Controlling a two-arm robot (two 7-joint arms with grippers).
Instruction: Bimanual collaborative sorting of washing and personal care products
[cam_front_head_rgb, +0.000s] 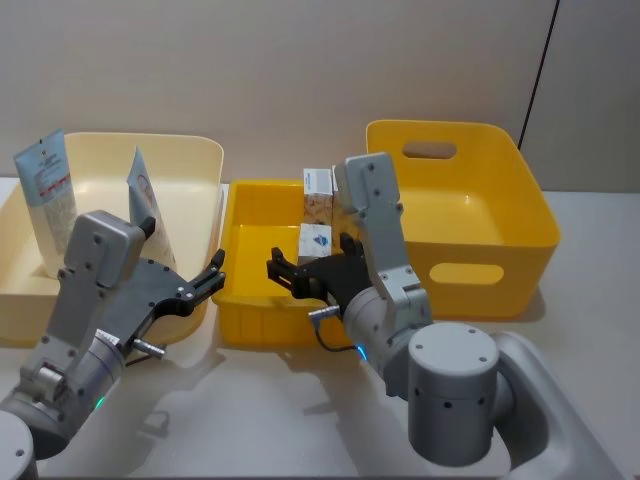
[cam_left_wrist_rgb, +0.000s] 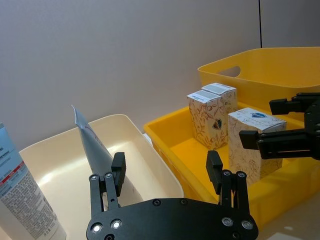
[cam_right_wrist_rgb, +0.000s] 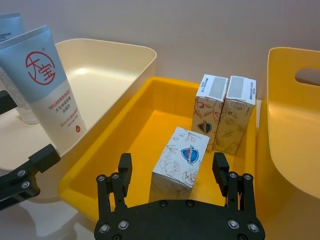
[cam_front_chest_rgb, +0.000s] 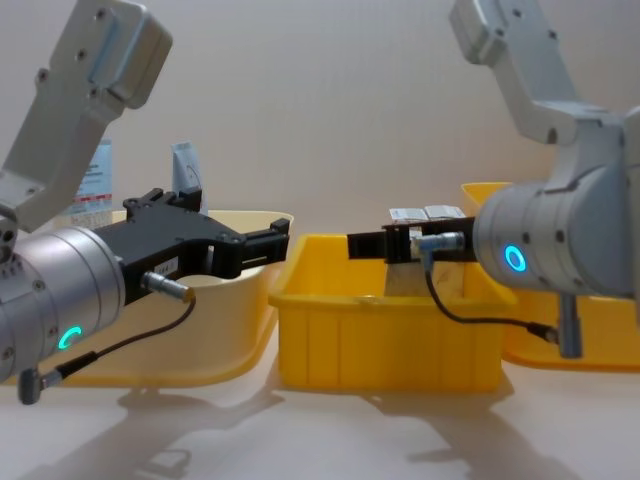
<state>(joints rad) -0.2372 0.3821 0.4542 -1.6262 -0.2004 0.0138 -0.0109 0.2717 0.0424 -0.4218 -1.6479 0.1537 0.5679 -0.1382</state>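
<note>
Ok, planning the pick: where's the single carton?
Head view, centre: the single carton stands in the small yellow tray, nearer than the carton pair, ahead of the right gripper.

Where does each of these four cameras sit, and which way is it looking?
Head: high up, looking down on the bins; left gripper and right gripper show.
Chest: low, looking across at the bins' sides; both arms enter from the edges.
Left wrist: on that arm, past its open fingers toward cream bin and tubes.
Right wrist: on that arm, past its open fingers toward the cartons.
Shared: both wrist views show the cartons.
</note>
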